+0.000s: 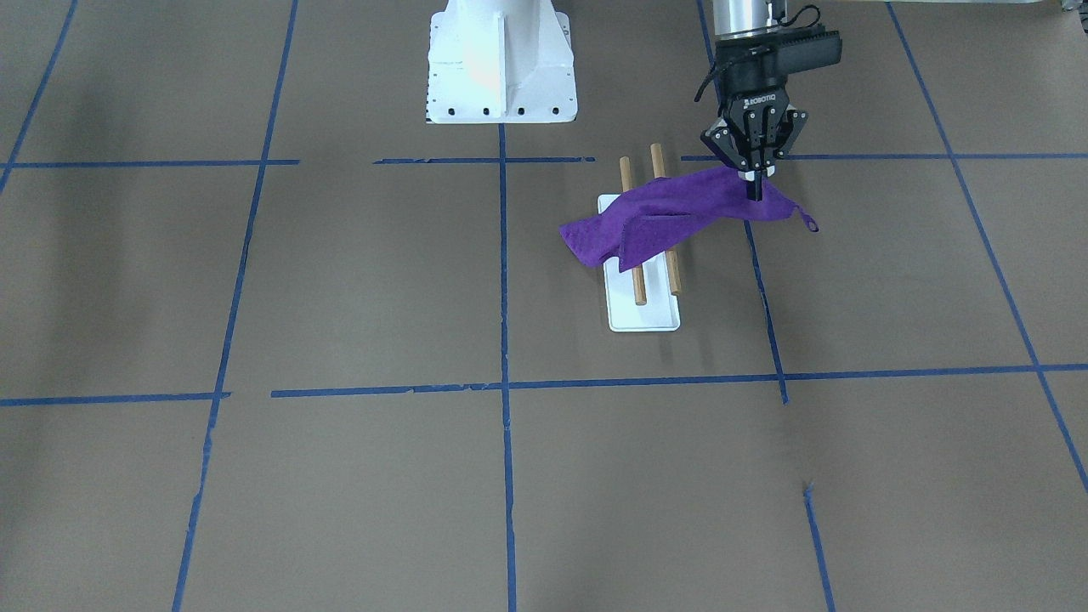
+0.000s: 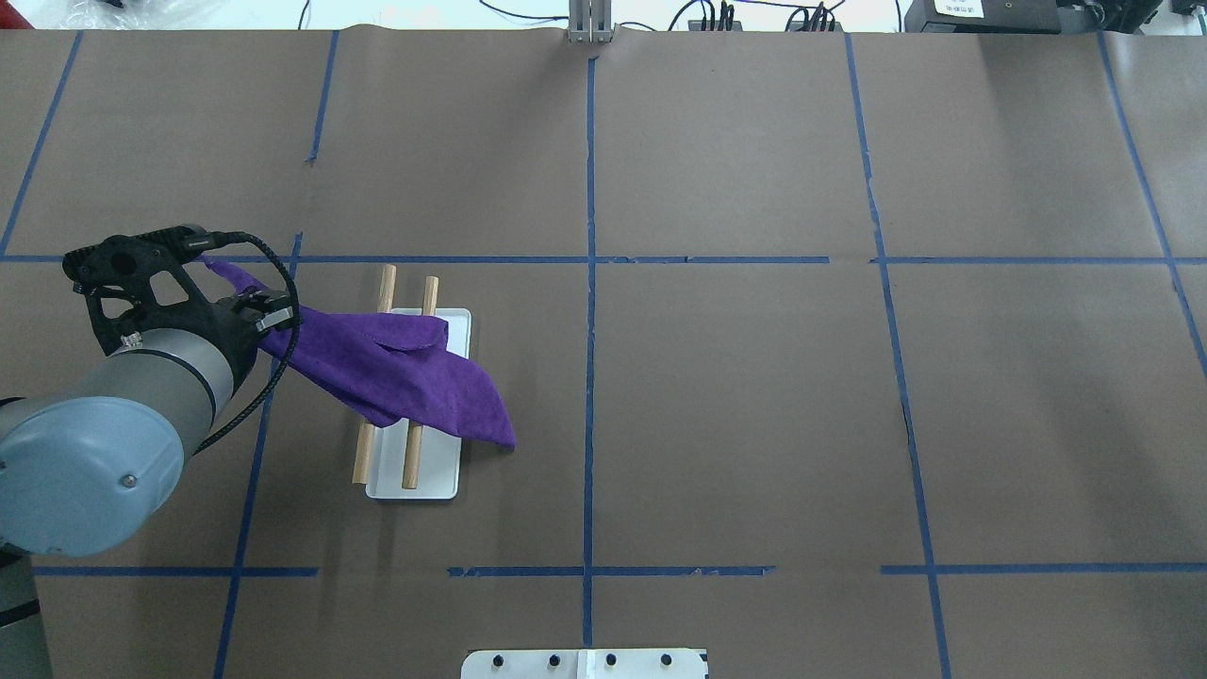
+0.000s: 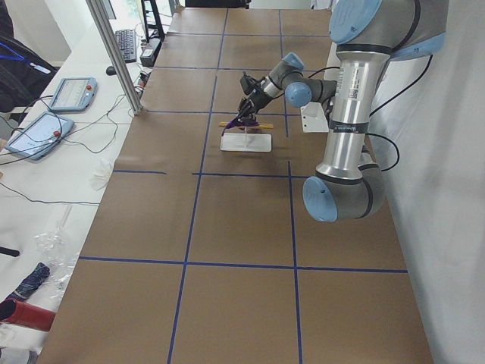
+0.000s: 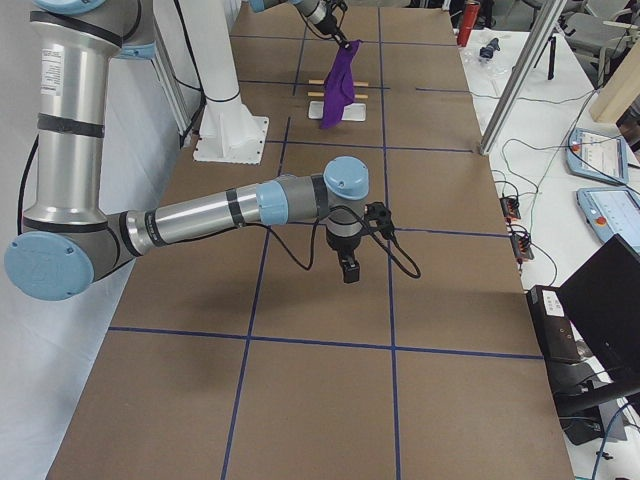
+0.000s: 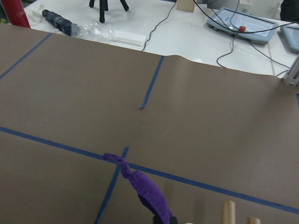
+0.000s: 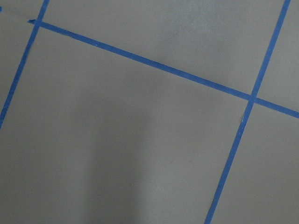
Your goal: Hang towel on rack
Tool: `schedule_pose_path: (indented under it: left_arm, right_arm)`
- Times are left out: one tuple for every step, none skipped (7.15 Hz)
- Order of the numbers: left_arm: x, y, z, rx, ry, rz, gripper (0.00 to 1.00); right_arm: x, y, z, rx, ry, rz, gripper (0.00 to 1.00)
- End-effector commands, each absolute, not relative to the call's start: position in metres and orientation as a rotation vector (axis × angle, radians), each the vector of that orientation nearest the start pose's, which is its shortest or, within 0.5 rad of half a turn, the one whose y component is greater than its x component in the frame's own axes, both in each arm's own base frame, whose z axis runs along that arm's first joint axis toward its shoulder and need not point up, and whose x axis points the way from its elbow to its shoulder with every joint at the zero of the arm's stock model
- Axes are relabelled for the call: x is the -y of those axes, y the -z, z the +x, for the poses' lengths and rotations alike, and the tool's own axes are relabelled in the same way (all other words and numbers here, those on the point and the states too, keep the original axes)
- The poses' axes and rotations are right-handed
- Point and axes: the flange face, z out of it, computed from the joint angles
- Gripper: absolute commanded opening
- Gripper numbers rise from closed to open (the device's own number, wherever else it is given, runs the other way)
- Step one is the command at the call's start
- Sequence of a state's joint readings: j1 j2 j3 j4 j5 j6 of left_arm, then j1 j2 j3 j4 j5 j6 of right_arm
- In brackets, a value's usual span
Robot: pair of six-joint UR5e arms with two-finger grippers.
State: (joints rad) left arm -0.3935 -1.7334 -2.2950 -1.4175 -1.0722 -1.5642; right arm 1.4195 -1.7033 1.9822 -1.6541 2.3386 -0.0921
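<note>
The purple towel (image 1: pixel 663 221) lies slantwise across both wooden rods (image 1: pixel 636 276) of the rack, which stands on a white base (image 1: pixel 643 316). My left gripper (image 1: pixel 755 183) is shut on one end of the towel and holds it up beside the rack. The other end hangs down past the rack's far side (image 2: pixel 476 415). A small loop sticks out past the fingers (image 5: pixel 122 164). My right gripper (image 4: pixel 348 272) hangs well up over bare table far from the rack. It shows only in the exterior right view, so I cannot tell if it is open or shut.
The brown paper table (image 2: pixel 754 377) carries a grid of blue tape lines. The robot's white base plate (image 1: pixel 500 72) stands close behind the rack. Tablets and cables (image 5: pixel 233 21) lie beyond the table's far edge.
</note>
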Motion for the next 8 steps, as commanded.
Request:
schedule_pose_path:
  left_arm:
    - [0.347, -0.32, 0.369, -0.51, 0.515, 0.61, 0.0]
    - [0.353, -0.331, 0.381, -0.479, 0.514, 0.626, 0.36]
    - [0.355, -0.335, 0.385, -0.467, 0.503, 0.628, 0.99]
    - [0.355, -0.324, 0.378, -0.471, 0.442, 0.647, 1.0]
    - [0.354, -0.313, 0.369, -0.48, 0.39, 0.661, 1.0]
    - [0.355, -0.303, 0.359, -0.486, 0.348, 0.669, 1.0]
    - [0.366, -0.294, 0.339, -0.493, 0.292, 0.646, 1.0]
    - [0.38, -0.29, 0.318, -0.48, 0.239, 0.641, 1.0]
  right_arm:
    - [0.442, -0.525, 0.001, 0.745, 0.308, 0.178, 1.0]
    - [0.442, -0.524, 0.002, 0.743, 0.304, 0.179, 1.0]
    - [0.442, -0.524, 0.002, 0.743, 0.305, 0.18, 1.0]
    - [0.441, -0.521, 0.003, 0.74, 0.307, 0.188, 1.0]
    - [0.441, -0.527, 0.005, 0.712, 0.303, 0.181, 1.0]
    - [0.442, -0.53, 0.006, 0.692, 0.298, 0.176, 1.0]
    - [0.442, -0.53, 0.006, 0.692, 0.298, 0.176, 1.0]
    - [0.441, -0.532, 0.006, 0.694, 0.296, 0.172, 1.0]
